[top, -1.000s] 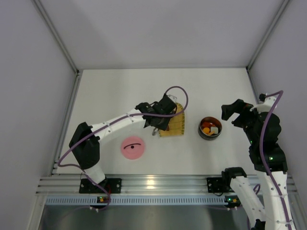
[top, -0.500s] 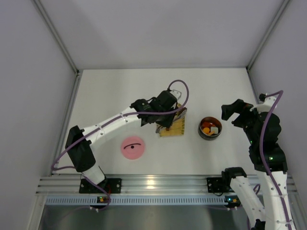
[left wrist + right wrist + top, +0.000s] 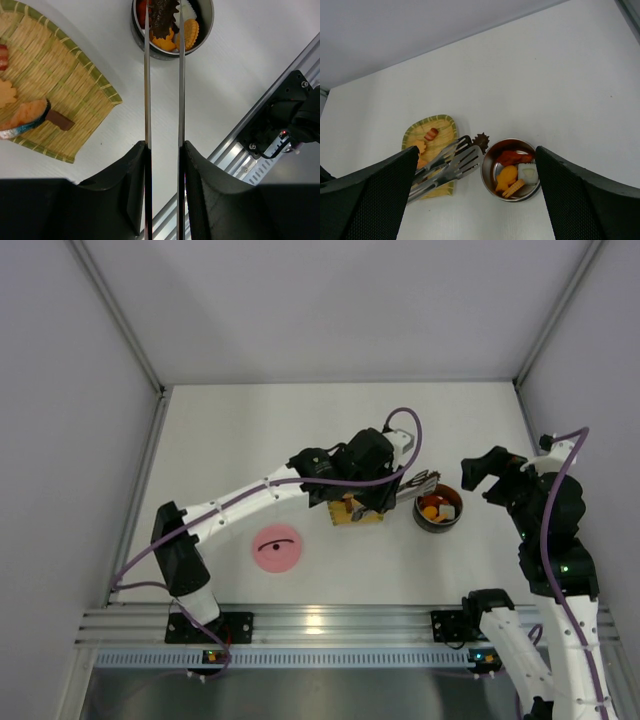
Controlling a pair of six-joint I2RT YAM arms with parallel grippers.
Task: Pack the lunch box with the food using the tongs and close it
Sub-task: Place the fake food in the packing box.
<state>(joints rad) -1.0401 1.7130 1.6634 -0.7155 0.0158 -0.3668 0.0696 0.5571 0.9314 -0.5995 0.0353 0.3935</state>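
Four pieces [image 3: 25,117] lie on the tray [image 3: 55,70] as your left gripper [image 3: 164,147], jaws narrow and clamped on the tongs [image 3: 146,100], brings a frilly dark brown bit [image 3: 162,20] to the lunch box [image 3: 488,172]. The box sits just right of the tray and holds orange rounds [image 3: 507,176], a white chunk [image 3: 526,172] and something red. The brown bit is pinched between the tong tips at the box's far-left rim. In the right wrist view it looks just outside the rim, over the table.

To land it cleanly, carry the tips a little further right, toward the middle of the box, before you let go. Keep your squeeze even on the way, since the thin arms look springy and a slack grip would likely drop the bit on the table [image 3: 230,440]. Lower the tips close over the food already packed. Ease the jaws apart slowly, so the tongs do not flick the bit out.

Your right gripper [image 3: 482,476] is spread wide, holds nothing and hangs right of the box, apart from it. Leave it there, clear of the tongs. The pink lid [image 3: 277,548] lies on the table to the near left, well apart from the box, and it goes on only once the tray is cleared.
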